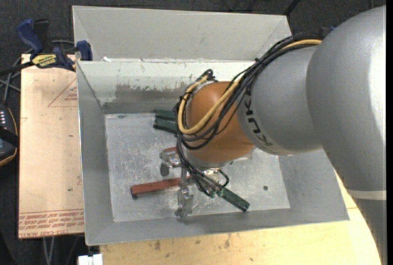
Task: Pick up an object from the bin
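Where the arm comes in from the right, you see its orange wrist cover hanging over the middle of the grey metal bin, with yellow and black cables looped across the cover's left side. Below the cover, the gripper is down close to the bin floor, towards the front wall. You cannot tell how far it is open, because the cover and the cabling hide most of it, and nothing can be made out in its grasp.

Nearest to it is a red-brown flat bar, which lies almost level on the front part of the floor. Its right end runs in under the gripper, and whether the two touch you cannot tell. Just to the gripper's right lies a dark green bar, slanting down towards the front right. Its upper left end is close beside the gripper.

Well apart from these, near the back wall, a second dark green piece sticks out to the left from beneath the orange cover, the rest of it hidden.
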